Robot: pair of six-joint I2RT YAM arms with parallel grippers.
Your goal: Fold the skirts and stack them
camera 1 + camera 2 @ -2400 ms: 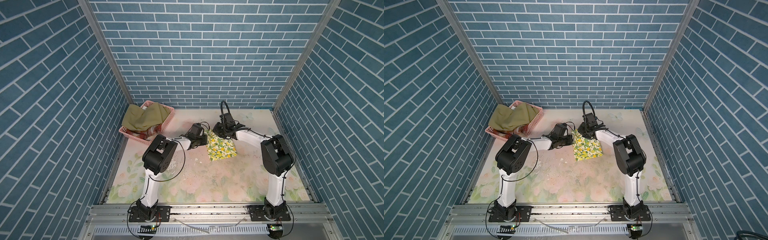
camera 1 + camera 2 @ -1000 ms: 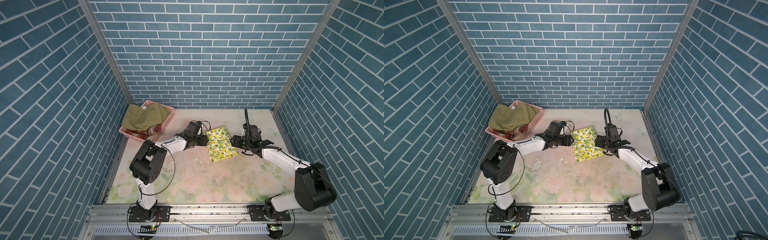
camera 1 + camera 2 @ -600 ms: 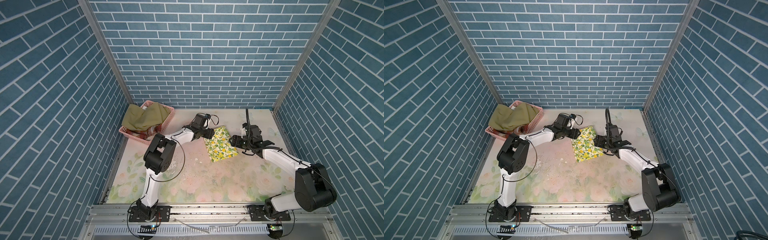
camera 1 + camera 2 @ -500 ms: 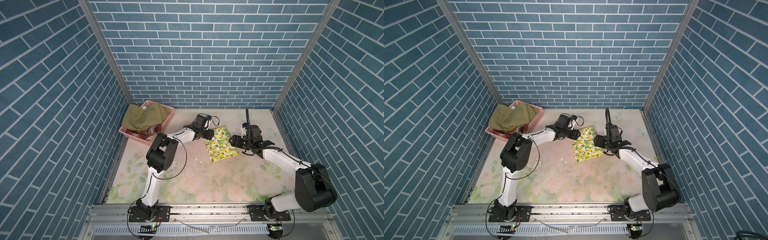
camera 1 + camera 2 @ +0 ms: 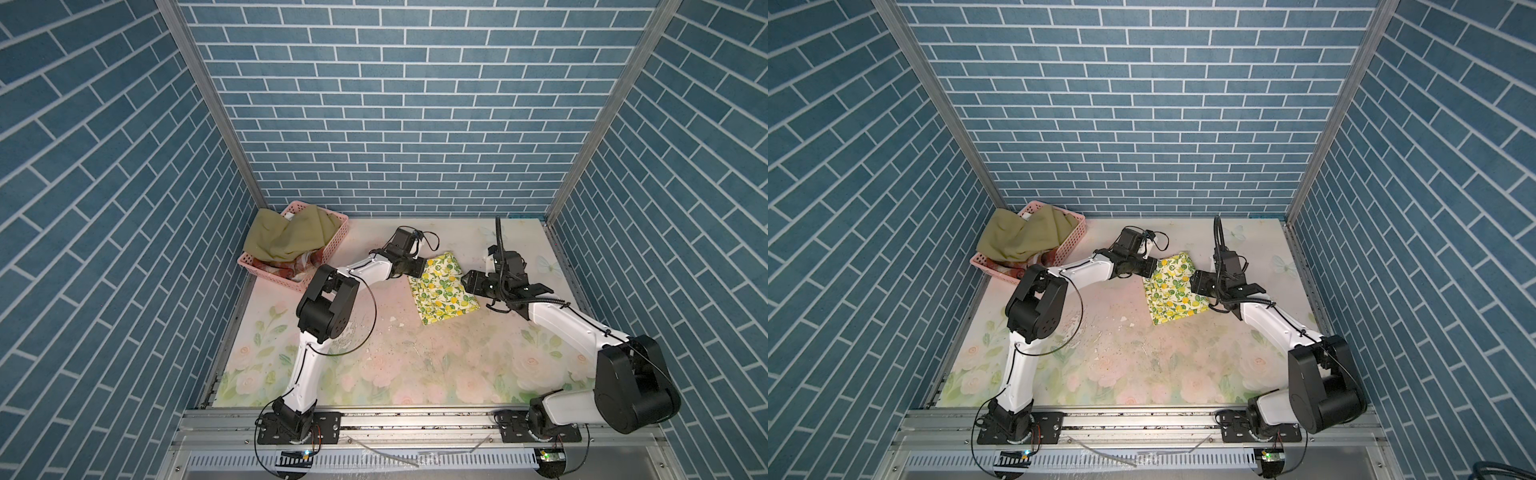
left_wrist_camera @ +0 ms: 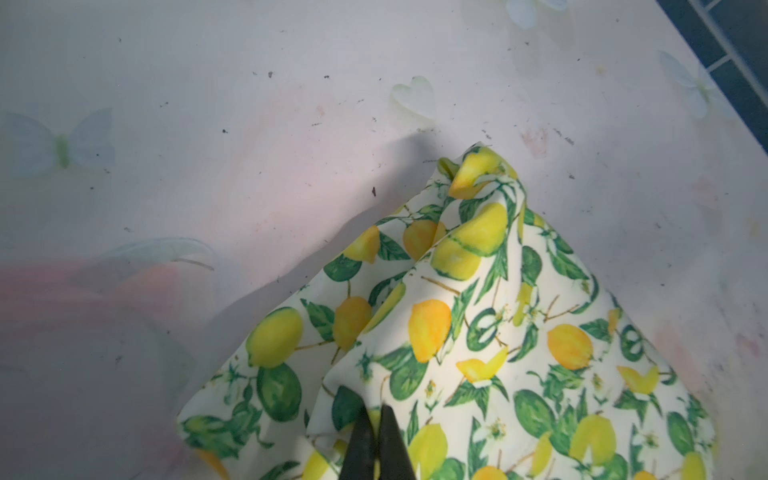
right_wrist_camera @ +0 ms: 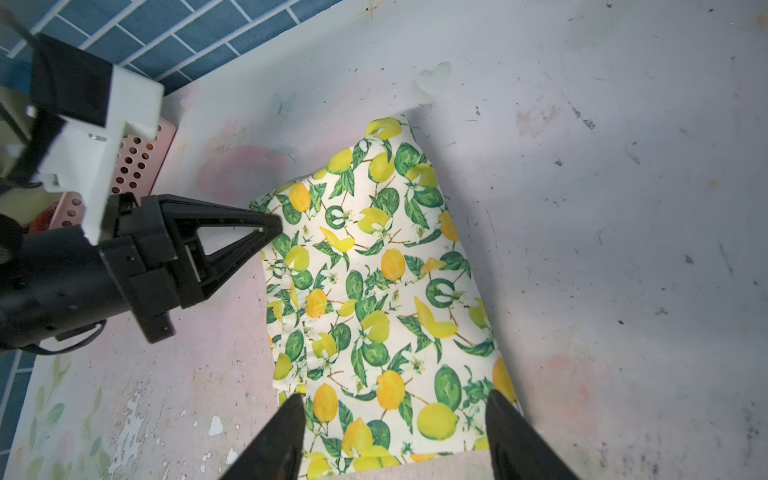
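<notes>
The lemon-print skirt is lying as a folded, slightly tilted rectangle on the rose-printed table covering, just below the centre of both top views. It is keeping the position it held a second ago. What has changed is the left gripper: a second ago it was standing open at the skirt's left edge, and it is now resting at the upper-left corner with its jaws clenched. In the left wrist view the two fingertips are pressing together at the bottom of the frame, directly over a folded edge of the print. Whether a layer of cloth is caught between them cannot be told. The right gripper is remaining released, with its jaws standing wide apart at the bottom of the right wrist view — straddling the near end of the skirt and gripping nothing. The olive green skirt is draping over the pink perforated basket at the upper left of the top views, and rust-red plaid cloth is showing beneath it. Judging from this layout, the closure is probably starting a corner pinch to tidy or shift the first folded garment — the basket's contents are not yet folded or stacked.
</notes>
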